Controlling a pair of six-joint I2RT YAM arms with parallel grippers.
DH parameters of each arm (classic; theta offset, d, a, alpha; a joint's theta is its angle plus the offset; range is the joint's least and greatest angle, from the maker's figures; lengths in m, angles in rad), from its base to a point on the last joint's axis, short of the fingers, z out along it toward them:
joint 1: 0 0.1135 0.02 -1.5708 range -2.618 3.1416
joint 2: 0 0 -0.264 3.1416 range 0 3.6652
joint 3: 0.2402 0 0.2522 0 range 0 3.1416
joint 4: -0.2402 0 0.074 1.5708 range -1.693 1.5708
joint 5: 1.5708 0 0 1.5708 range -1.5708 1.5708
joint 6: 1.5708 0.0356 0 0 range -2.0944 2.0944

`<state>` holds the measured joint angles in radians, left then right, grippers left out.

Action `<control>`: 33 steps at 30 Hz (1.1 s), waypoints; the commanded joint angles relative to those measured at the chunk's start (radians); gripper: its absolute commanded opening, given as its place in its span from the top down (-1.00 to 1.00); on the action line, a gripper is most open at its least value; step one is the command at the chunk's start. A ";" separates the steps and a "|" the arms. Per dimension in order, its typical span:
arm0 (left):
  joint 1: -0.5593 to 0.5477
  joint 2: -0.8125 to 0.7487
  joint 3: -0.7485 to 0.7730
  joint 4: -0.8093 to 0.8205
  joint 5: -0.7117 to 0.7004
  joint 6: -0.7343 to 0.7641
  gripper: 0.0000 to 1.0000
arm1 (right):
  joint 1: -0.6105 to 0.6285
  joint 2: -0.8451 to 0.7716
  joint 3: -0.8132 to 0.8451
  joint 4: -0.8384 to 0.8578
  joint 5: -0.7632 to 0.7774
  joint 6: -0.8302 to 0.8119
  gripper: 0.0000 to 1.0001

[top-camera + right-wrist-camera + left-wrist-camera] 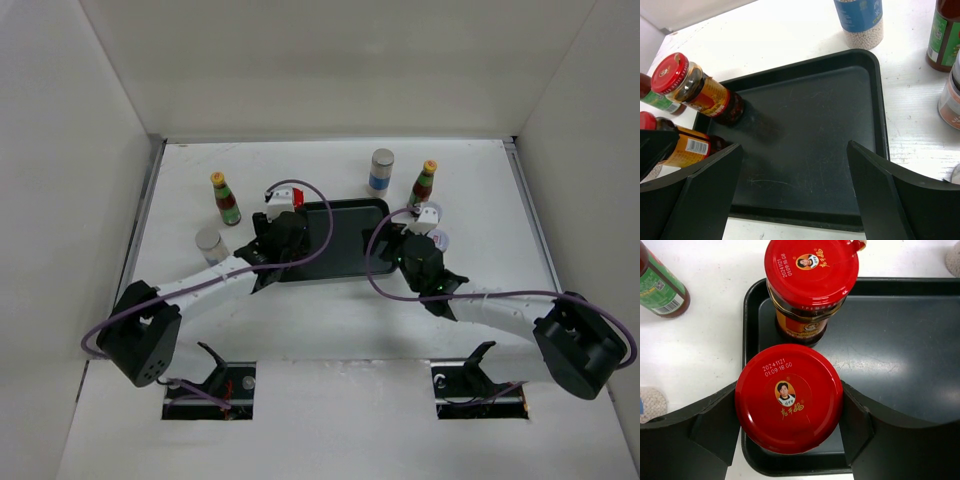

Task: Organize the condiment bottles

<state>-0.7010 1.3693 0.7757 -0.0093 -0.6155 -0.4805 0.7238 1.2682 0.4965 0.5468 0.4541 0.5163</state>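
We list: left pincer [790, 386] clamped on one red-lidded glass jar [786, 407] at the left near corner of the black rectangular tray [900, 350]. Second red-lidded jar [811, 272] stands inside the tray, just behind the first. Right pincer [794, 145] is apart, empty, over the tray's right end.

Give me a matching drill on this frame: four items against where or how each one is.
Items
1. near red-lidded jar
2. far red-lidded jar
3. blue-labelled cylinder
4. right gripper

States
A. on the table beyond the tray
B. open, holding nothing
C. clamped by the left gripper
D. standing free in the tray

Pairs: 1-C, 2-D, 3-A, 4-B
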 commanded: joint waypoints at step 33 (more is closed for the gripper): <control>0.419 0.051 0.272 0.154 -0.095 0.134 -0.49 | -0.007 -0.012 0.028 0.041 -0.022 0.010 -0.87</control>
<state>-0.3069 1.4059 0.9920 0.1528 -0.7097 -0.3782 0.7143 1.2675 0.4965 0.5468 0.4335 0.5247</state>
